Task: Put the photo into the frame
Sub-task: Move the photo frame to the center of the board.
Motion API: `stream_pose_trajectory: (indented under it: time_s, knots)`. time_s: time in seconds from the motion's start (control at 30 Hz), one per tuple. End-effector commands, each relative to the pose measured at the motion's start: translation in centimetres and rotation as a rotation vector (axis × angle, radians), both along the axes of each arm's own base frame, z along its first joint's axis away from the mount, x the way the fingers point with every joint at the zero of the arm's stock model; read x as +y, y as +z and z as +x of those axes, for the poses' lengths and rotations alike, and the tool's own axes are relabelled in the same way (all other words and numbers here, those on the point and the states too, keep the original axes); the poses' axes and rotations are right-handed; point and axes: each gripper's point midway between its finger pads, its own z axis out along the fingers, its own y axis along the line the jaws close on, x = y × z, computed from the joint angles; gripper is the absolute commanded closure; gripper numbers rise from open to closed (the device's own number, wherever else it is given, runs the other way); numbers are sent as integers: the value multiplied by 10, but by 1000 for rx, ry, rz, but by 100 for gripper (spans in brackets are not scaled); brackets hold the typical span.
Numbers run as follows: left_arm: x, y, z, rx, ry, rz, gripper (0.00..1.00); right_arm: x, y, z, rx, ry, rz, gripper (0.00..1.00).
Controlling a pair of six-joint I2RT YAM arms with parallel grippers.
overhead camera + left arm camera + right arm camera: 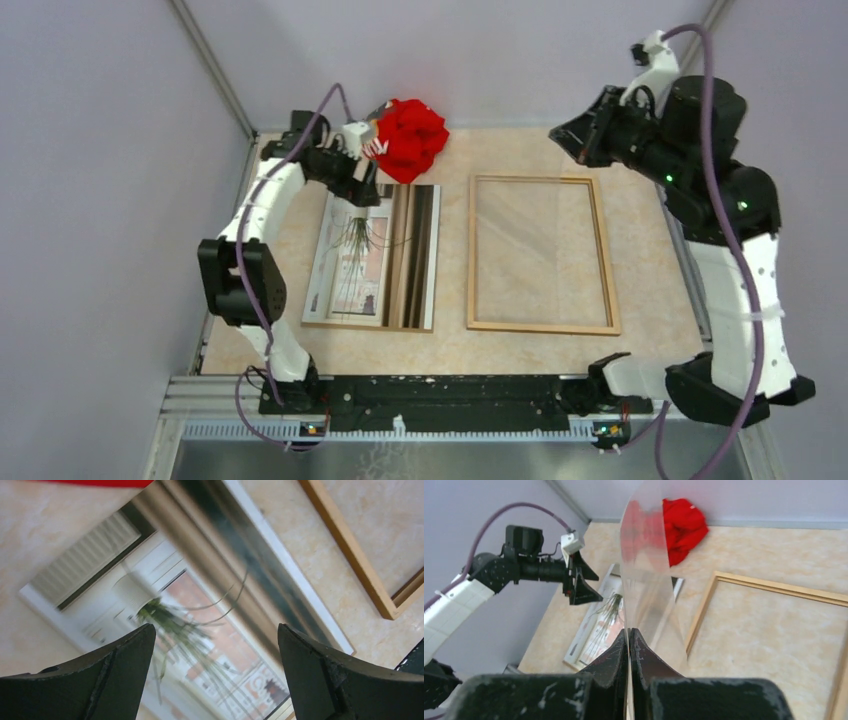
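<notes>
The photo (375, 255) lies face up on the table left of centre, showing a window, a trailing plant and brown curtains; a thin brown edge shows under its near side. The empty wooden frame (540, 255) lies flat to its right. My left gripper (365, 185) is open and hovers over the photo's far end; in the left wrist view the photo (200, 615) fills the space between the spread fingers of the gripper (215, 627). My right gripper (575, 135) is raised above the frame's far right corner. It (629, 632) is shut on a clear sheet (646, 555) that stands upright.
A crumpled red cloth (410, 138) lies at the back edge, just behind the photo and next to my left gripper. Grey walls close in the table on the left, back and right. A black rail (440, 395) runs along the near edge.
</notes>
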Motion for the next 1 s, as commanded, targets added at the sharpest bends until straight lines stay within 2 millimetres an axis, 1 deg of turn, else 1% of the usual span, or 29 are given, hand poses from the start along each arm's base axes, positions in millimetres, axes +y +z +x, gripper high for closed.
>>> stream_pose_trajectory:
  time_s: [0.0,0.1,0.13,0.17,0.23,0.33,0.43,0.57,0.7,0.77,0.83,0.97]
  knots:
    - [-78,-11,10,-13,-80,-45,2,-60,24,-26,-51,-261,-23,100]
    - [-128,-34,2,44,-160,-78,2,-87,21,-38,-54,-381,-44,100]
    - [-144,-42,-1,59,-187,-82,2,-93,19,-40,-52,-408,-49,100]
    - [-164,-50,-6,74,-223,-84,2,-98,17,-43,-53,-429,-51,100]
    - [-194,-61,-10,104,-258,-91,2,-104,13,-47,-51,-457,-54,100]
    - [-230,-74,-11,131,-285,-119,2,-111,10,-52,-47,-485,-63,100]
    - [-254,-93,-12,152,-283,-117,5,-113,5,-52,-31,-489,-82,100]
    - [-270,-112,-17,186,-258,-114,7,-112,-4,-50,-15,-485,-99,100]
    - [-277,-128,-23,201,-258,-98,9,-109,-11,-46,-5,-475,-106,100]
    - [-276,-138,-25,202,-233,-72,12,-107,-11,-45,-8,-467,-103,100]
    - [-273,-148,-24,197,-197,-36,18,-104,-13,-43,-8,-454,-101,100]
    - [-255,-163,-17,178,-118,69,29,-97,-14,-38,-10,-425,-98,100]
